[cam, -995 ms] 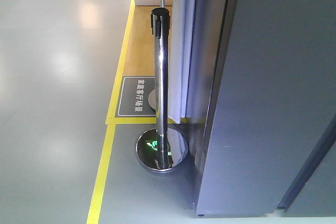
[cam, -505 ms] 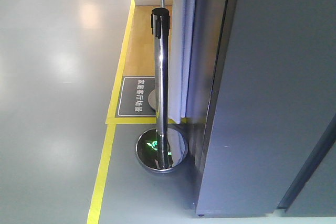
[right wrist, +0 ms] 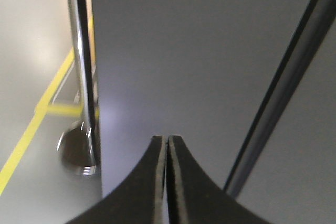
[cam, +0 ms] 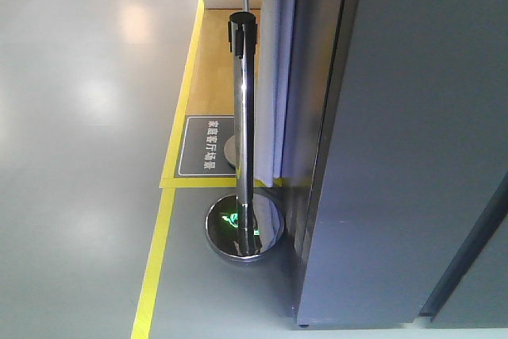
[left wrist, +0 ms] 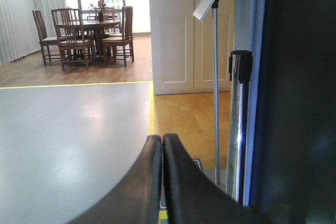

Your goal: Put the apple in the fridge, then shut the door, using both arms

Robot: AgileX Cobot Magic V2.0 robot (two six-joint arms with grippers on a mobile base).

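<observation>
The apple is out of view in every frame. The dark grey fridge fills the right of the front view, and its flat door shows only its outer face; no white interior is visible. Neither gripper appears in the front view. My left gripper is shut with nothing between its black fingers, pointing over the grey floor with the fridge just to its right. My right gripper is shut and empty too, close in front of the door, left of a dark seam.
A chrome stanchion post with a round base stands just left of the fridge. A thin sign stand rises behind it. Yellow floor tape and a floor sign lie to the left. A dining table with chairs is far off.
</observation>
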